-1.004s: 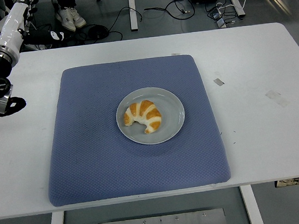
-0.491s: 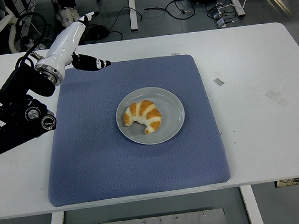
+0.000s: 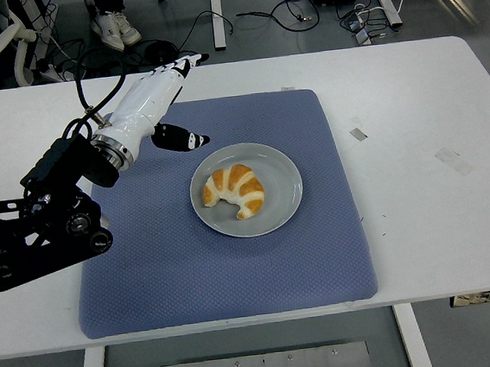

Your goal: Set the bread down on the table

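- While your left robot hand [image 3: 157,101] hovers over the blue mat [image 3: 149,271], fingers spread wide and holding nothing, it sits up-left of the plate [image 3: 283,175].
- Your croissant [image 3: 236,189] lies on that plate, mid-bench [image 3: 429,200].

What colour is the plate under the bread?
Pale grey-blue plate, seen in the head view.

One head view looks from high on the robot's side, facing forward and down over the white table [image 3: 412,115]. The table's near edge runs along the bottom; floor and cables show beyond the far edge. No second view overlaps it.
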{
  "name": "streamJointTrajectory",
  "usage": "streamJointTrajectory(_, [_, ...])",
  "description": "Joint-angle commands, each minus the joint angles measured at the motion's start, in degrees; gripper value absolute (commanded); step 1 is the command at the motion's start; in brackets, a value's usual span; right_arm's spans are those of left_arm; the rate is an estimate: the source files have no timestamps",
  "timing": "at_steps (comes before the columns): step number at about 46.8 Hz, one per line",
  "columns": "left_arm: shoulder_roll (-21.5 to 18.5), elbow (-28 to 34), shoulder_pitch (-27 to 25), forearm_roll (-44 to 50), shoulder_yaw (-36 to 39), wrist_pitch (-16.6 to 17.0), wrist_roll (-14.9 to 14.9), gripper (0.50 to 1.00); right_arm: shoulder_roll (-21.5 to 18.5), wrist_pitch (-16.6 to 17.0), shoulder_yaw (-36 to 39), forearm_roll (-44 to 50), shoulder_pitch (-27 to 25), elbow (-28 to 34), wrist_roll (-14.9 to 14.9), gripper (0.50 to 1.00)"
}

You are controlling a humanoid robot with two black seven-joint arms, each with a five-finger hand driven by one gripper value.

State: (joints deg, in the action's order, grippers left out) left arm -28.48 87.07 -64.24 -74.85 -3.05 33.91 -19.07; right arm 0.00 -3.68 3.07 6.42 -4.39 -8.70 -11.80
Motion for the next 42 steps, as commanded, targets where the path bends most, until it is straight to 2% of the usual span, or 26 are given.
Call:
streamJointTrajectory(1, [0.01,0.64,-0.01,0.31,0.15,-1.21,-0.09,0.978,0.0,-0.01,0.0,0.0,-0.01,0.0,0.02,1.0])
streamJointTrajectory(19, [-0.35,0.99,-0.09,0.93,0.58,-9.47,-0.7,0.968,0.0,-0.01,0.0,0.0,-0.01,0.0,0.02,1.0])
streamJointTrajectory(30, [-0.52,2.49,-1.5,-1.35,2.95,-9.56,-4.04,0.961,0.0,-0.01,0.0,0.0,-0.01,0.0,0.02,1.0])
streamJointTrajectory(36, [-1.92,5.39,-2.2,-4.6,4.19,-9.47,-5.45,0.96,0.0,-0.01,0.0,0.0,-0.01,0.0,0.02,1.0])
streamJointTrajectory(42, [-2.37,6.27,-2.2,-5.93,4.36,-9.47,-5.71,0.961,0.0,-0.01,0.0,-0.09,-0.01,0.0,-0.07,1.0])
